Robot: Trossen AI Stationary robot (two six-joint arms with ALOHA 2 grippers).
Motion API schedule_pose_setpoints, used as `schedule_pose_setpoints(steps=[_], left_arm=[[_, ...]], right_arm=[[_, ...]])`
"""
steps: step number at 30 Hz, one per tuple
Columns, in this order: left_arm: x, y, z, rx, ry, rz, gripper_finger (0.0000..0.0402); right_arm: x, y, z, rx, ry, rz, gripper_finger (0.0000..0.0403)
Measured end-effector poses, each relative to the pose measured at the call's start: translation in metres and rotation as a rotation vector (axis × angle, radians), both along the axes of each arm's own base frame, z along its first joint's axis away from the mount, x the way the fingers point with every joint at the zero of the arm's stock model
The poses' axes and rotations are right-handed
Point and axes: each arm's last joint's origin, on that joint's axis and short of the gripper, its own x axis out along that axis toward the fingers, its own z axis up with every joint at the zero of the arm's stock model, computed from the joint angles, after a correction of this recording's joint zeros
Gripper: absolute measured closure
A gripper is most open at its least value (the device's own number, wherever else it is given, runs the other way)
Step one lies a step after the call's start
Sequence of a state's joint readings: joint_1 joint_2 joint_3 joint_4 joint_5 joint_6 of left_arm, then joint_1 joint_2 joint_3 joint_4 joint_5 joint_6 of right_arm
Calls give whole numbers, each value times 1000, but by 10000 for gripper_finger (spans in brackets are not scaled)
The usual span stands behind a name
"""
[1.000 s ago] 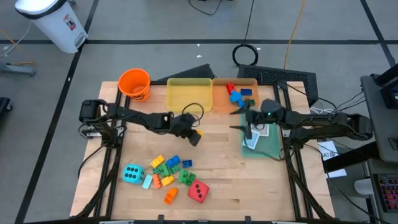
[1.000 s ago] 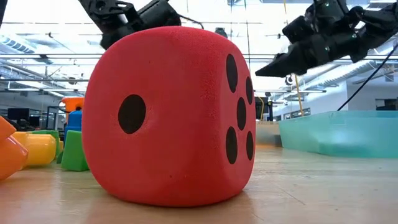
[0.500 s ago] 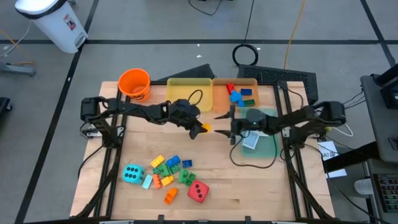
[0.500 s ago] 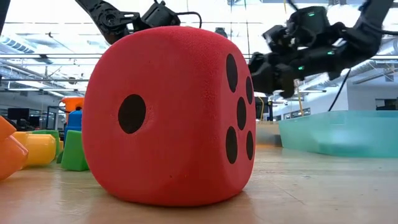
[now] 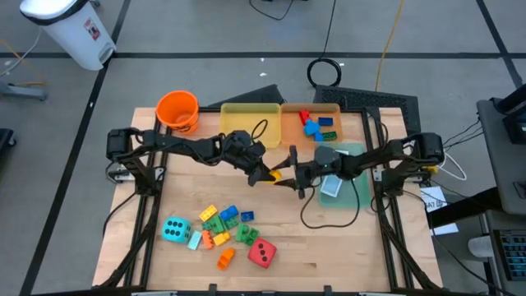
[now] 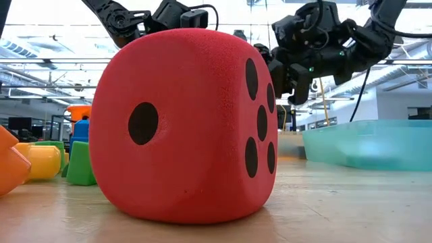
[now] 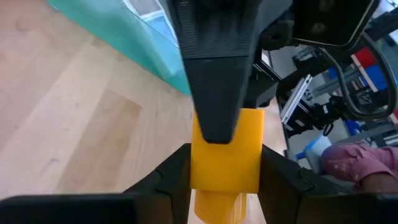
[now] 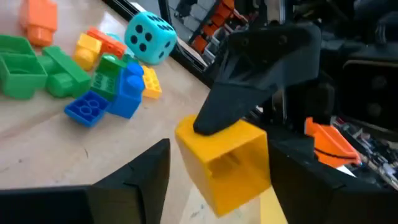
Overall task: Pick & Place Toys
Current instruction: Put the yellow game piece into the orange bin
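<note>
Currently, mid-table handoff.
left gripper (image 5: pixel 267 173): clamped on yellow brick (image 7: pixel 225 152), held above the table centre.
right gripper (image 5: pixel 289 172): fingers spread either side of the same brick, not yet touching it.
other bricks (image 5: pixel 222 224): heaped near front edge, between cyan die (image 5: pixel 174 229) and red die (image 5: pixel 262 252).

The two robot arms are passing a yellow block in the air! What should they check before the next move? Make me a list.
1. Left gripper shut on the yellow block: ok.
2. Right gripper has a finger on each side of the block: ok.
3. Right fingers squeezing it yet: not ok, gaps show.
4. Block held above the table, not resting: ok.
5. Green tray has room: ok.
</note>
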State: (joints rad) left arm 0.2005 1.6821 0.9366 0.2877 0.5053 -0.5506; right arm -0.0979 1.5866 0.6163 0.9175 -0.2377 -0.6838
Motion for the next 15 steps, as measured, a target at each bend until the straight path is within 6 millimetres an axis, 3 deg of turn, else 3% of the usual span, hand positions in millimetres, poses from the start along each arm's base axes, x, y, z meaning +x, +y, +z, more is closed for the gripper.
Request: schedule_pose_setpoints(steps=[11, 15], left_arm=[[1, -11, -1, -30, 10, -17, 259], [2, -15, -1, -22, 6, -7, 228]], right_arm=[[0, 11, 0, -5, 11, 47, 290], [-1, 11, -2, 24, 42, 46, 315]])
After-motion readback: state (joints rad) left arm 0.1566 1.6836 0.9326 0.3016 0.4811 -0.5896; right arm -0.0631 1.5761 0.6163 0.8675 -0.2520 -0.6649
